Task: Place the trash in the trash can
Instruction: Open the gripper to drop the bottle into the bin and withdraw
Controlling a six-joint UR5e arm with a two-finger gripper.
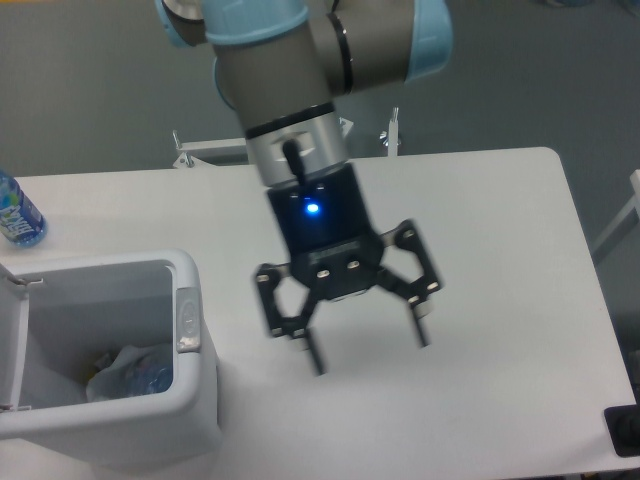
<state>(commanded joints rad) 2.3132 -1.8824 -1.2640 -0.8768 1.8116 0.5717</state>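
You are seeing the jaws point(368, 345) hanging spread and empty above the desk point(500, 250). The trash point(135, 372) is lying inside the bin point(195, 400); one bottle appears left.

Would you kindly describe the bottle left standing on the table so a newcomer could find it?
Start at the white trash can at the table's front left. Beyond it, at the far left edge, stands a blue-tinted bottle with a blue label, the only item outside the bin.

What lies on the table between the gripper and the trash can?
Nothing: in the fixed camera view only bare white table separates the open gripper from the trash can.
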